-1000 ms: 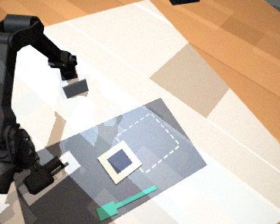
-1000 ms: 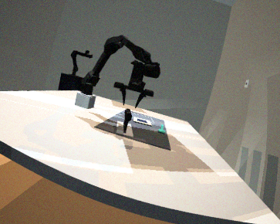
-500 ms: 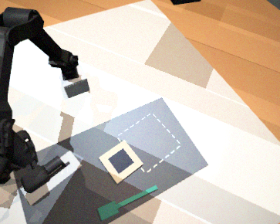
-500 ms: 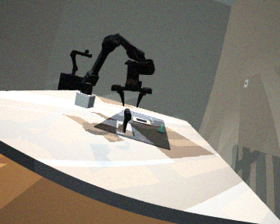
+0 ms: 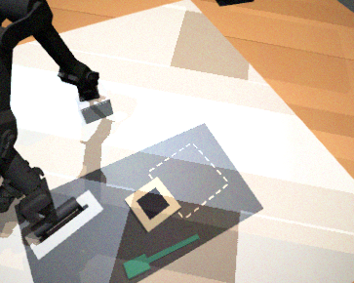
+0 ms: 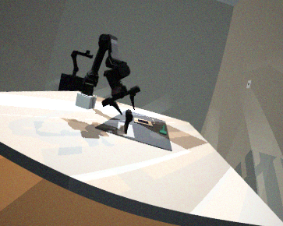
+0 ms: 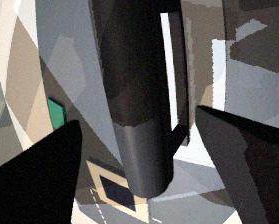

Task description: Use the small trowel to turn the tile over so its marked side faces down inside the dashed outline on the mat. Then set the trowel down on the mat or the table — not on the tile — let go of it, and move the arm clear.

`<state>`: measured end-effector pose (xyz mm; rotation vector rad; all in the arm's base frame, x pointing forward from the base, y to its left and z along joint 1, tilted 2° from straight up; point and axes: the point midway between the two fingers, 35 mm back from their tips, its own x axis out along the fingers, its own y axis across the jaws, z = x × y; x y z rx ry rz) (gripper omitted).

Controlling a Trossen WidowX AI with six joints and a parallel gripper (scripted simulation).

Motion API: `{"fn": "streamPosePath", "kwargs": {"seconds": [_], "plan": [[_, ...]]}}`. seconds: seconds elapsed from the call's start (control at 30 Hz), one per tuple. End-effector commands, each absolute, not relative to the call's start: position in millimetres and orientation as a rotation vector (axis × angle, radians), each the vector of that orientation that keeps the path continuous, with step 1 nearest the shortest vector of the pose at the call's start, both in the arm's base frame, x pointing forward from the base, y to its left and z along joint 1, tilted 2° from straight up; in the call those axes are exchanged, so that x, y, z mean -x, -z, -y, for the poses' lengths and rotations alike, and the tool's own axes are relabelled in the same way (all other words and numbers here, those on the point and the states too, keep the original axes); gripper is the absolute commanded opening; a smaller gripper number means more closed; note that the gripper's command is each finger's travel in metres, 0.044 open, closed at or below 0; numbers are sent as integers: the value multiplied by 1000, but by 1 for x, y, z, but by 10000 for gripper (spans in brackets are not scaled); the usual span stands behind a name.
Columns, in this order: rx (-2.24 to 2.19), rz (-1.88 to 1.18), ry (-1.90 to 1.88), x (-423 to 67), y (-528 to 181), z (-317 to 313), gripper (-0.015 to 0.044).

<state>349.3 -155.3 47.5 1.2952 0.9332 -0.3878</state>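
From my station I note the gripper (image 5: 54, 220) at lower left of the top view, fingers spread fairly wide and holding nothing, poised over a dark cylinder (image 7: 133, 90) that stands upright on a white patch (image 5: 88, 205) of the mat (image 5: 222, 176). The green trowel (image 5: 159, 255) lies flat at bottom centre, untouched. The tile (image 5: 152, 204) rests dark square up (marked side, I judge), just outside the lower left edge of the dashed outline (image 5: 217, 172).

Tile (image 5: 152, 204) on mat (image 5: 217, 151) just beside dashed outline (image 5: 189, 179), trowel (image 5: 159, 256) nearer the mat's edge.
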Motion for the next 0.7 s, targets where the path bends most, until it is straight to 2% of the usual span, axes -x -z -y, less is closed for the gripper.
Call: {"fn": "streamPosePath", "kwargs": {"seconds": [0.0, 0.3, 0.67], "plan": [[-1316, -846, 265, -334, -44, 150, 300], [-1319, -789, 195, -324, -44, 146, 300], [-1318, -790, 196, -336, -35, 143, 300]]}}
